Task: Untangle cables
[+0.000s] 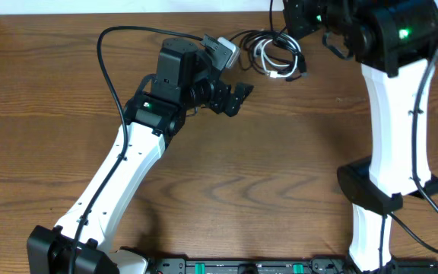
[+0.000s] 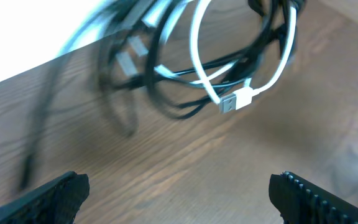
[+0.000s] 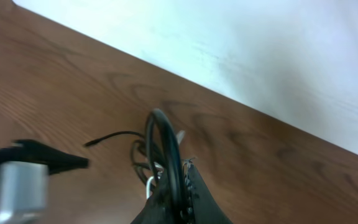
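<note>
The cables [image 1: 276, 53] hang in a tangled bundle in the air near the table's far edge, one white cord [image 1: 268, 59] among black ones. In the left wrist view the white cord's plug [image 2: 235, 101] lies over black loops [image 2: 166, 81]. My left gripper [image 1: 239, 96] is open and empty, just short of the bundle on its left; its fingers [image 2: 182, 199] are spread wide over bare wood. My right gripper [image 1: 304, 29] is high above the bundle, shut on a black cable loop [image 3: 166, 143] that stands up between its jaws [image 3: 182, 193]. A bit of white cord [image 3: 149, 184] shows beside them.
The wooden table [image 1: 280, 152] ends at a white wall [image 3: 260, 50] right behind the bundle. The left arm's own thick black wire [image 1: 109, 61] arcs over the table's left part. The left gripper's finger [image 3: 48, 163] shows in the right wrist view.
</note>
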